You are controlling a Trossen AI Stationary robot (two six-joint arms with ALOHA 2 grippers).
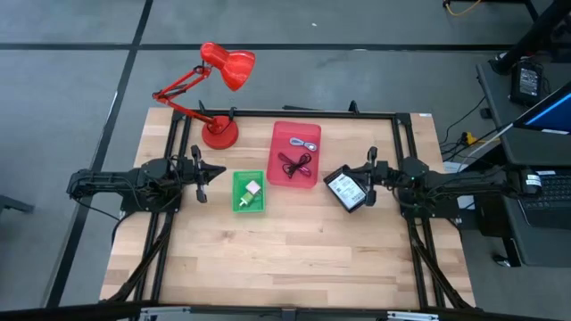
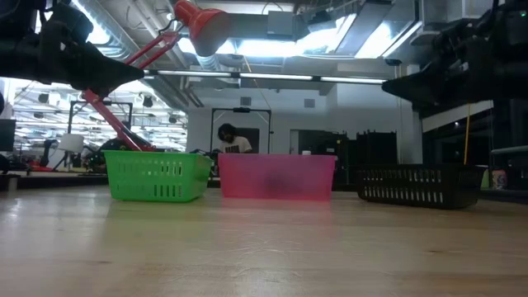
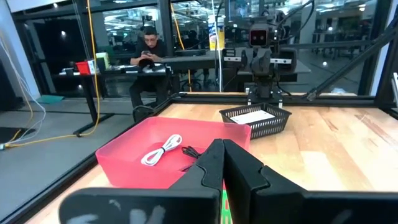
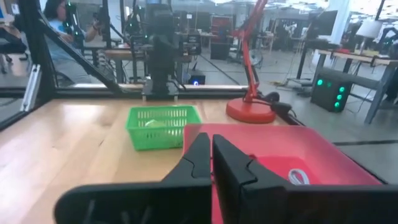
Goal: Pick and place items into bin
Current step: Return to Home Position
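Note:
Three bins stand in the middle of the table. The green bin (image 1: 248, 193) holds a white packet (image 1: 252, 188) and a tiny green piece. The red bin (image 1: 295, 153) holds a blue-grey coiled cable (image 1: 303, 143) and dark maroon and black cables (image 1: 294, 164). The black bin (image 1: 346, 189) holds a white printed packet (image 3: 251, 116). My left gripper (image 1: 217, 174) hangs shut to the left of the green bin, above the table. My right gripper (image 1: 356, 176) hangs shut over the black bin's right edge. Both are empty.
A red desk lamp (image 1: 220, 132) stands on its round base at the far edge, left of the red bin, with its head reaching beyond the table. A black frame runs along the table's far edge and sides. Bare wood (image 1: 285, 259) lies toward the near edge. A person sits in the room behind.

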